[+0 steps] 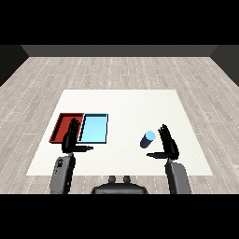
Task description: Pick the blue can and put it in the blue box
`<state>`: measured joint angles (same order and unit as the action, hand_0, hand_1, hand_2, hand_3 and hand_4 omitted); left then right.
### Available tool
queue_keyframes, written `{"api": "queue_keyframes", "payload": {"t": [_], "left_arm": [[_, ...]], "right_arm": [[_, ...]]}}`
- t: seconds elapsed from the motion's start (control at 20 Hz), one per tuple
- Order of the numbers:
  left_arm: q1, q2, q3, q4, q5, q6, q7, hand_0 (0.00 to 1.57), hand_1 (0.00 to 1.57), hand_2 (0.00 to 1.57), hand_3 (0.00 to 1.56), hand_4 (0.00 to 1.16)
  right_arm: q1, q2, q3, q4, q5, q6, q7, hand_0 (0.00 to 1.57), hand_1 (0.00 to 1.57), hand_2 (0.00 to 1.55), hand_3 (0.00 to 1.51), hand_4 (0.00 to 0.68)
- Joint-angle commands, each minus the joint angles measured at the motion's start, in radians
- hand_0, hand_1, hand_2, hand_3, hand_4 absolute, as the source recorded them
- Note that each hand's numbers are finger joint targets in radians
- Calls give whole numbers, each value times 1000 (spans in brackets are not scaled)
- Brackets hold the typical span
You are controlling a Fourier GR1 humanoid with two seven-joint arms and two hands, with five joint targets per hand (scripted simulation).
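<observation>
Right hand point(169, 144) raised over the white desk point(140, 102), fingers point(164, 133) straight and spread apart, thumb stretched out toward the view's left, nothing held. Blue can point(148, 139) just beside those fingers on their thumb side, inside the open span between thumb and fingers, apparently not yet touched. Probably posed that way so the palm faces the can's side and the fingers can curl round it once the hand moves in.

Left hand point(71, 138) likewise open, fingers straight and upright, thumb pointing toward the view's right, empty. Just beyond its fingertips, the red tray point(59, 122); on its thumb side and a little further out, the light blue tray point(104, 128), touching the red one along a shared edge. Both trays well apart from the right fingers and the can, so a carry across the desk likely needed before release.

Can: a short, smooth cylinder, pale blue on its rounded top, deeper blue down the side, standing upright. Trays: shallow, flat rectangles with thin raised rims, the blue one glossy and pale inside. Desk: plain matt white slab on a grey plank floor point(116, 70). Hands black, forearms grey.
</observation>
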<state>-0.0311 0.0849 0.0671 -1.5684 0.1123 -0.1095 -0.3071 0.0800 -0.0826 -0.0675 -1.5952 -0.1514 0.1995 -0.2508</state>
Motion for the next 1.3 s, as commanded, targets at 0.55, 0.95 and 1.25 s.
{"api": "queue_keyframes", "payload": {"t": [0.55,0.95,1.25], "left_arm": [[-28,-20,8,-13,9,12,34,0,0,0,0,0],[117,-18,-8,-129,31,-36,22,0,0,0,0,0],[12,19,41,-93,62,-40,80,0,0,0,0,0]], "right_arm": [[-126,2,-68,200,-14,-39,-3,0,0,0,0,0],[-194,12,-58,320,-29,-21,-8,0,0,0,0,0],[-265,22,-72,477,-39,-14,-55,0,0,0,0,0]]}}
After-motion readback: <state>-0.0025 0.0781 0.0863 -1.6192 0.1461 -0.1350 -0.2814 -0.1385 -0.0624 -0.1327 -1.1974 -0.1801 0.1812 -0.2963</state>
